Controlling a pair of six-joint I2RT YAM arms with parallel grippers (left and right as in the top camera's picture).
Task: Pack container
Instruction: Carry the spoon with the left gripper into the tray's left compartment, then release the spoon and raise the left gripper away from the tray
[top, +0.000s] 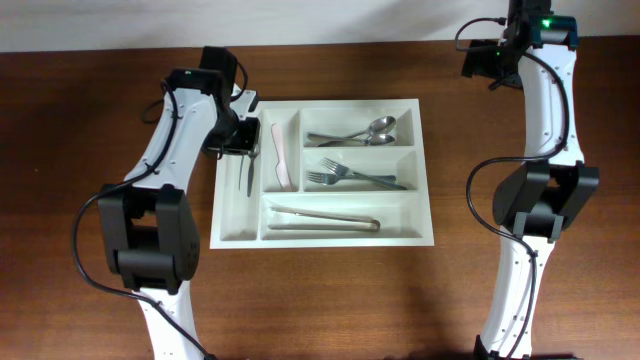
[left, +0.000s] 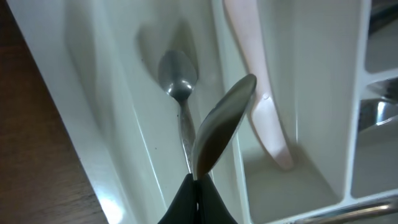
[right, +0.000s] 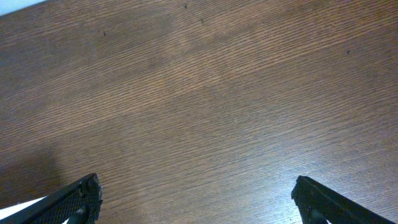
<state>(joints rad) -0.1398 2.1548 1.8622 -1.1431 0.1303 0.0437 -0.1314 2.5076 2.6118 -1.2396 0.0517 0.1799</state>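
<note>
Left gripper (left: 198, 190) is clamped on a shiny steel spoon (left: 222, 124), its bowl tilted just ahead of the fingers over the white tray (left: 62, 62). Right gripper (right: 196, 190) is spread wide.

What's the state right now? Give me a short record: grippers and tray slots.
left gripper: shut on held spoon, above the left side of the tray
right gripper: open, over bare table
far-left slot: one loose spoon
next slot: pink utensil
top-right slot: spoons
middle-right slot: forks
bottom slot: tongs
</note>
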